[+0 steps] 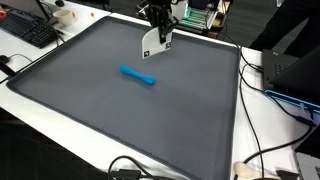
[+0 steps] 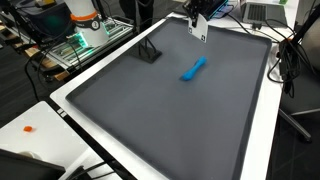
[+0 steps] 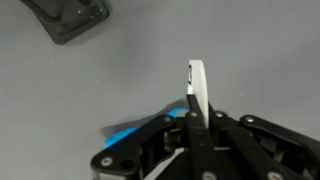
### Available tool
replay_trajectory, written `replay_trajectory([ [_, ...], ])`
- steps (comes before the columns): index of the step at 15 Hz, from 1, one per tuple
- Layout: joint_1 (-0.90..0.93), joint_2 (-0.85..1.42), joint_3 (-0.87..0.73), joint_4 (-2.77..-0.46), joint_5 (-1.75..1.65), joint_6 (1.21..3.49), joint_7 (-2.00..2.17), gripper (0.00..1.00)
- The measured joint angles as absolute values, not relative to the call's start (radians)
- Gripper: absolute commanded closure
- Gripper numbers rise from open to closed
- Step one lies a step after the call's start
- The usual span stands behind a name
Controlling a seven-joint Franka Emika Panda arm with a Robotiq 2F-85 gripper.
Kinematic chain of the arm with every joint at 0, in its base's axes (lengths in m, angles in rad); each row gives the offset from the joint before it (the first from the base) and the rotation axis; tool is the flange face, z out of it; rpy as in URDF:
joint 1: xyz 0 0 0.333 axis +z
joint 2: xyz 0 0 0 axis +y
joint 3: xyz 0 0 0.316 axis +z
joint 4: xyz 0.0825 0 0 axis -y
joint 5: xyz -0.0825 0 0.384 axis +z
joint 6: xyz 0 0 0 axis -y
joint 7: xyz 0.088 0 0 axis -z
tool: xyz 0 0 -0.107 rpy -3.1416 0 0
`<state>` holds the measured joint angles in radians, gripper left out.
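- Our hand point(image 1: 157, 30) hangs over the far part of the tabletop point(image 1: 45, 100), its fingers closed together on a white flat piece point(image 1: 151, 46) that points down from them
- We see the piece clear of the surface in both exterior views point(image 2: 199, 29); in the wrist view it shows edge-on point(image 3: 198, 88), pinched between the dark fingers
- A blue bone-shaped object point(image 1: 138, 76) lies flat on the grey mat point(image 1: 90, 110) – near the hand, a little toward the middle of the mat, not touching the white piece
- In the wrist view we catch only a strip of the blue object point(image 3: 128, 133) beside the hand's body
- A small black stand point(image 2: 149, 52) sits on the mat, apart from the blue object point(image 2: 194, 68)
- Off the mat we see a black keyboard point(image 1: 25, 28) at one corner and loose cables point(image 1: 270, 150) along the white edge
- A dark object point(image 3: 68, 18) shows in the top corner of the wrist view – we cannot tell what it is
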<state>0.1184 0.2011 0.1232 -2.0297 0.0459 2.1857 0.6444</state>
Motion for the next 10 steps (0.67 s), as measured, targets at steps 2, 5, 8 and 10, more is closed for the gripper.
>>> replay_trajectory([
  [2, 0.129, 0.258, 0.121, -1.971, 0.015, 2.154, 0.607, 0.99],
  [5, 0.147, 0.332, 0.111, -1.895, -0.015, 2.121, 0.561, 0.99],
  [8, 0.162, 0.391, 0.096, -1.833, -0.029, 2.097, 0.535, 0.96],
  [10, 0.164, 0.412, 0.093, -1.811, -0.03, 2.091, 0.527, 0.96],
])
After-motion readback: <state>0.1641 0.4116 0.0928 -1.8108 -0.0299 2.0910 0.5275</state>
